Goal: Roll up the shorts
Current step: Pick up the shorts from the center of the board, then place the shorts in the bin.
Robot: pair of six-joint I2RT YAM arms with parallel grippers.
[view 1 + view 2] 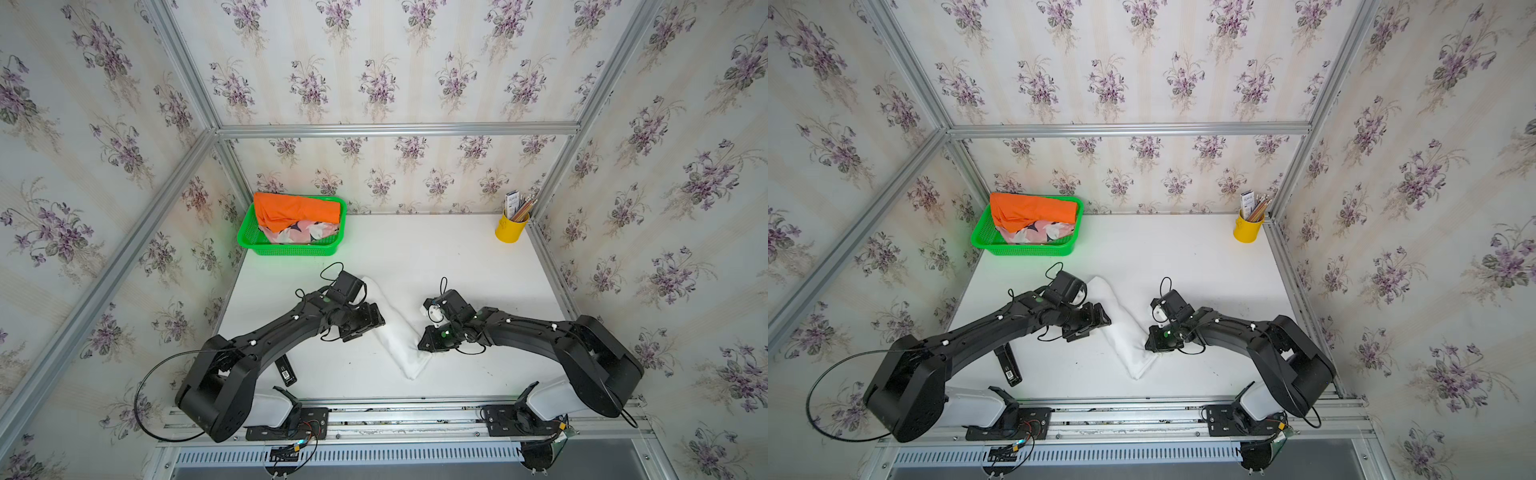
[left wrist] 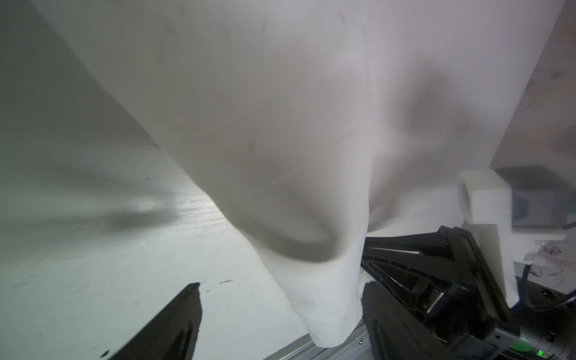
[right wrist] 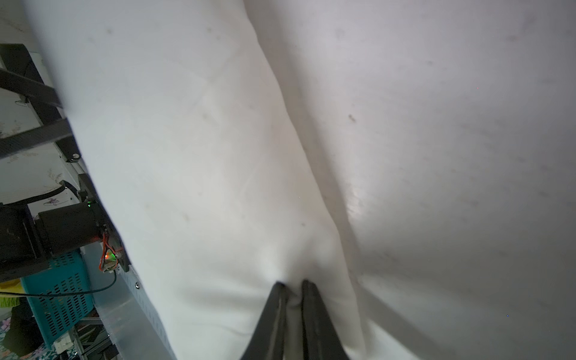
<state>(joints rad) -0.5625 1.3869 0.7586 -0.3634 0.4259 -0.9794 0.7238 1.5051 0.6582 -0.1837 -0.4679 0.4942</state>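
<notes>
While white shorts (image 1: 397, 332) lie in a narrow strip on counter (image 1: 457, 257) | left pincer (image 2: 282, 285) apart | right pincer (image 3: 291, 286) clamped on them

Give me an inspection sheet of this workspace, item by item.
Surface: white table, faint marks.
Job's things: white shorts lie in a long folded strip mid-table; orange shorts and pink printed shorts sit in the green basket.
Clutter: yellow cup of pencils, far corner; black labelled device beside the left arm.
Grippers: left gripper open at the white shorts; right gripper shut on them.
Cables: black cable loops at both wrists and the left arm's base.
Surroundings: floral wallpaper, aluminium frame.
</notes>
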